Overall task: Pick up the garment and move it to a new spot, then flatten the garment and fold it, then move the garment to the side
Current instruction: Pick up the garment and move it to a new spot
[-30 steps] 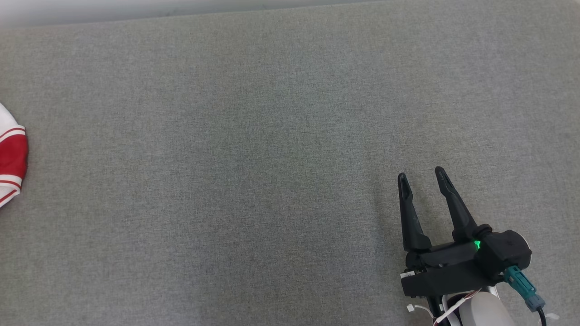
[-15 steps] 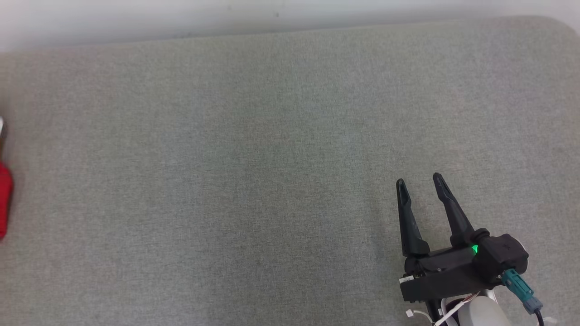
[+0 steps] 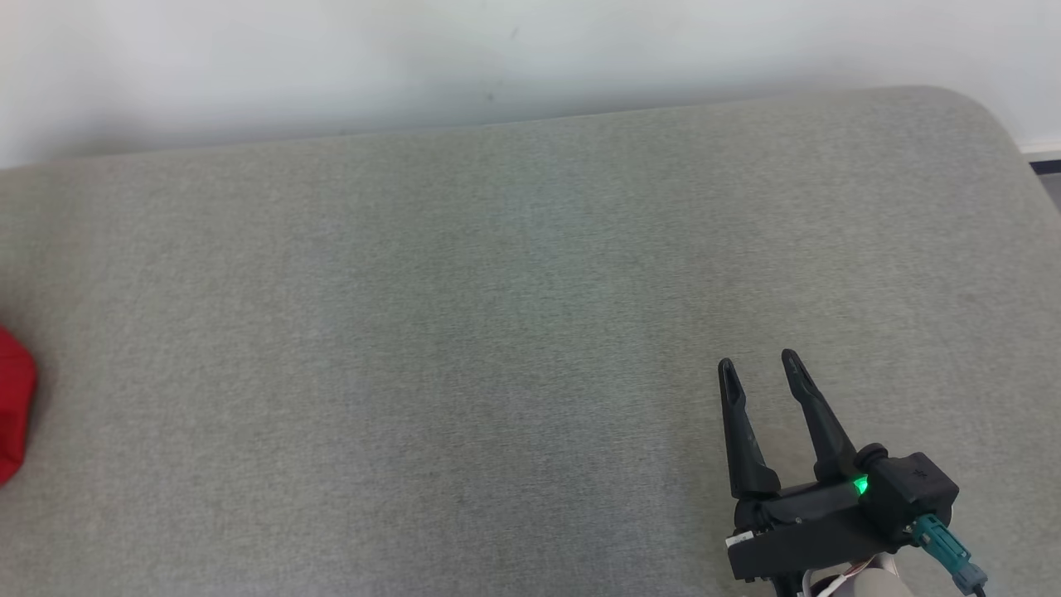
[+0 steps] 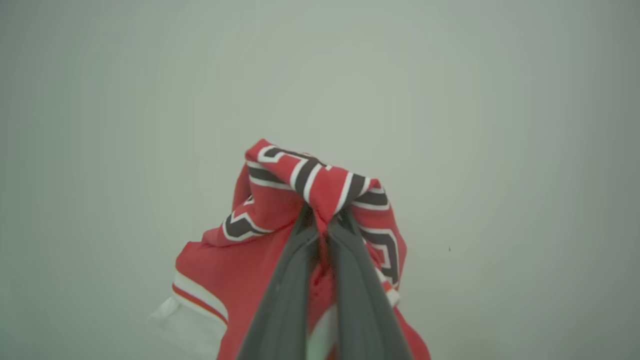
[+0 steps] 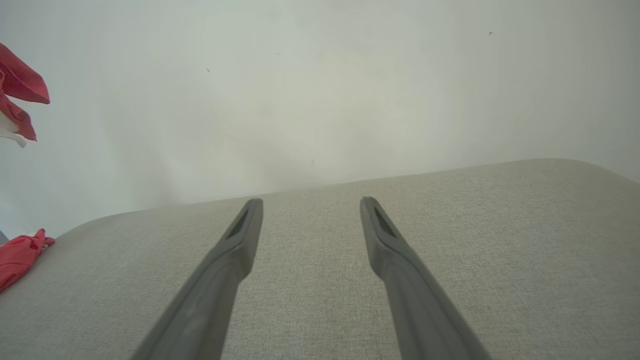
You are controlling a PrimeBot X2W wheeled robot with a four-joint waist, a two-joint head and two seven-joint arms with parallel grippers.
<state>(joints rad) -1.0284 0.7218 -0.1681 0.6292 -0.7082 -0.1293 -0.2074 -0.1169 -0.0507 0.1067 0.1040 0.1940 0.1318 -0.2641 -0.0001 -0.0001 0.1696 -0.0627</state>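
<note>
- Garment (image 4: 280,200): a red top with white and dark striped trim, bunched up and pinched at a gathered fold by the left hand (image 4: 324,220), whose two fingers are pressed together on the cloth.
- In the left wrist view the cloth drapes down from the fingertips, so at least that part looks raised.
- In the head view a red edge of the garment (image 3: 12,414) lies at the far left of the grey cloth-covered desk (image 3: 530,290). The right wrist view has red cloth both hanging high at its left (image 5: 20,85) and resting low at the desk's left end (image 5: 20,252).
- Right hand (image 3: 757,361): spread wide and holding nothing, low over the desk's near right part, well apart from the garment.
- Step in hand, as I judge it: the first one, picking the garment up to carry it to a new spot. Flattening, folding and setting aside are not yet done.
- Next move calls for lifting until the trailing cloth clears the desk, then carrying it toward the bare middle.
- One pinch on a bunched fold may slip or drag the tail, so the carry should be slow, and the right hand will be wanted for spreading.
</note>
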